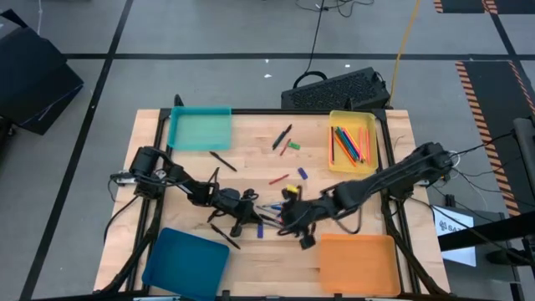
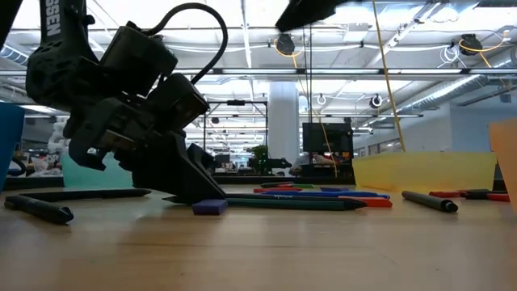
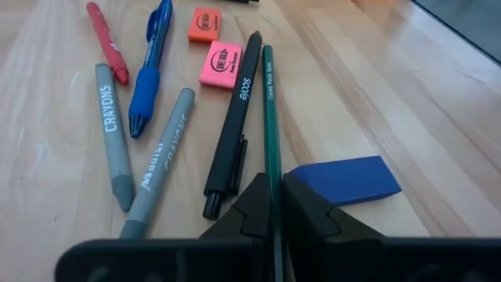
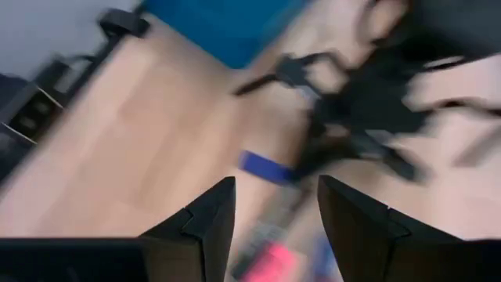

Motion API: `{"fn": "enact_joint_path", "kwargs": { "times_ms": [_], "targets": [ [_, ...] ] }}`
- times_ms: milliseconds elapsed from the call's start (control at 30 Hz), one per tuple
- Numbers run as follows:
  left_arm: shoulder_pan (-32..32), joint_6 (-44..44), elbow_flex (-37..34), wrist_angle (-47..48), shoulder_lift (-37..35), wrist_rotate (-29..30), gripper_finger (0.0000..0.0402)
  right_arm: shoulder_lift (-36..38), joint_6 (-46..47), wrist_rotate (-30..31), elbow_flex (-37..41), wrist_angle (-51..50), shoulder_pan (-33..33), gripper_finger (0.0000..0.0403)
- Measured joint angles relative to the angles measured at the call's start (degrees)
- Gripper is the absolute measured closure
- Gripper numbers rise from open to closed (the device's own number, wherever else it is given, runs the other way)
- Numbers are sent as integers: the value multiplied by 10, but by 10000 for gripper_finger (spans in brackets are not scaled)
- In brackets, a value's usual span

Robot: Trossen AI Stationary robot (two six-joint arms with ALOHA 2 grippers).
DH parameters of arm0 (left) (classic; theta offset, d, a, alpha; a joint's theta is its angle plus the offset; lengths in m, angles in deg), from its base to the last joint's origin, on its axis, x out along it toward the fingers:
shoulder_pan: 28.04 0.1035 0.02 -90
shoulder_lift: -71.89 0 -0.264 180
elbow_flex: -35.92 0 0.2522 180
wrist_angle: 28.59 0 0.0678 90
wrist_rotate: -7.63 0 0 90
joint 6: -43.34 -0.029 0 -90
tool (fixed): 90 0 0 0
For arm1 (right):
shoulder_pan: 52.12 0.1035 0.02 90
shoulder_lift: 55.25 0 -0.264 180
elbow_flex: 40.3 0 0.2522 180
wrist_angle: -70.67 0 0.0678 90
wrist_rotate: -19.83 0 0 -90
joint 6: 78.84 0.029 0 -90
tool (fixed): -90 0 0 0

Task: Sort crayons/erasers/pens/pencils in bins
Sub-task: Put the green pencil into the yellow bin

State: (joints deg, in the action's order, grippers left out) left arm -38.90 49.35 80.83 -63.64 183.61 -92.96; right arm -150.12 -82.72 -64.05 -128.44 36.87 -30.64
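1. Left wrist view, nearest: left gripper (image 3: 274, 215) closed on a green pencil (image 3: 270, 133), pinched at its near end between the two dark fingers; the pencil's long axis runs straight up the frame, away from the camera.
2. Blue eraser (image 3: 344, 178) lies just right of the fingers, flat on the wood, close to the right finger.
3. Black pen (image 3: 235, 129) lies just left of the pencil, almost parallel to it, leaning slightly right going up the frame.
4. Two grey crayons (image 3: 113, 137) sit left of the pen, forming a V with their tips close together near the camera.
5. Farther up: blue pen (image 3: 150, 70), red crayon (image 3: 107, 43), pink eraser (image 3: 221, 63), orange eraser (image 3: 205, 25) near the top edge.
6. High view: left arm reaches in from frame left, gripper low over the clutter at table centre, pointing right.
7. Right gripper (image 1: 288, 219) comes in from frame right, just beside the same pile; its fingers stand apart, holding nothing.
8. Bins: dark blue bin (image 1: 185, 259) lower left, orange bin (image 1: 358, 263) lower right, teal bin (image 1: 201, 127) upper left, yellow bin (image 1: 353, 163) upper right with pencils in it.
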Motion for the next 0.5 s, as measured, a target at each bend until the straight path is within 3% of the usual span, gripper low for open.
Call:
{"fn": "enact_joint_path", "kwargs": {
  "times_ms": [100, 233, 333, 500],
  "targets": [
    [0, -3, 1, 10, -1, 0, 382, -71, 47, -34, 3, 59, 8, 229],
    [0, 0, 1, 13, -1, -1, 386, -157, 105, -35, -11, 65, 12, 229],
    [-1, 7, 1, 12, -1, -1, 381, -187, 152, -32, -12, 64, 8, 229],
    [-10, 11, 1, 20, -10, 6, 383, -191, 156, -16, -12, 50, 6, 229]
  ]
}}
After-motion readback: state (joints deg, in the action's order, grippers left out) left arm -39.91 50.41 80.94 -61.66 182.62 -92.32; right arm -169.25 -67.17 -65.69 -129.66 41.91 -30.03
